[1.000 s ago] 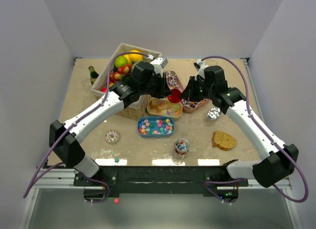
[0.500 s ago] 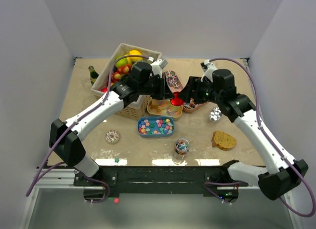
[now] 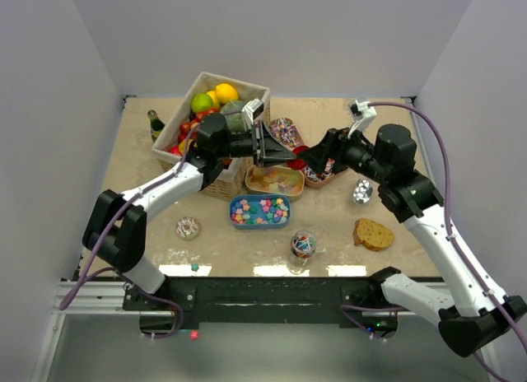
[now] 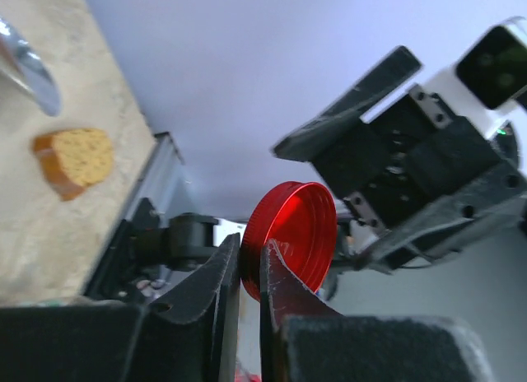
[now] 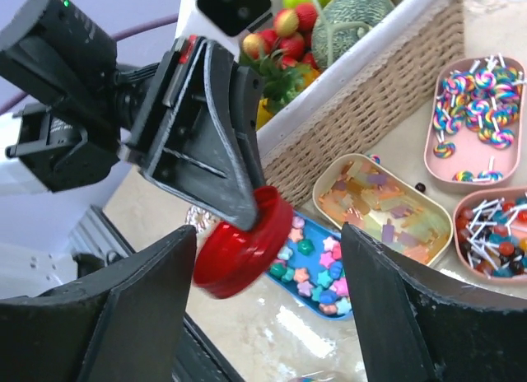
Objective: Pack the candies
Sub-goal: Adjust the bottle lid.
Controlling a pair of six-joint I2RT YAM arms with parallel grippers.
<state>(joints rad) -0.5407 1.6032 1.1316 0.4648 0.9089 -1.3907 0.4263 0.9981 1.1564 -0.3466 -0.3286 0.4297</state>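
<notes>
Though apparently clear, candies [image 3: 274, 182] below left end effector [image 3: 286, 157]

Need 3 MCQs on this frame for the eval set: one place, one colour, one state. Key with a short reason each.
1. Where is the bread slice?
A) in the basket
B) on the table, near the right arm
C) in the blue tray

2. What colour is the lid in the left tool?
A) green
B) white
C) red

3. How is the right tool?
A) open, empty
B) shut on the lid
C) shut on a lolly

Key: B, it lies flat on bare table; C, the left wrist view shows a red disc pinched; A, it stands wide apart, gripping nothing.
</notes>
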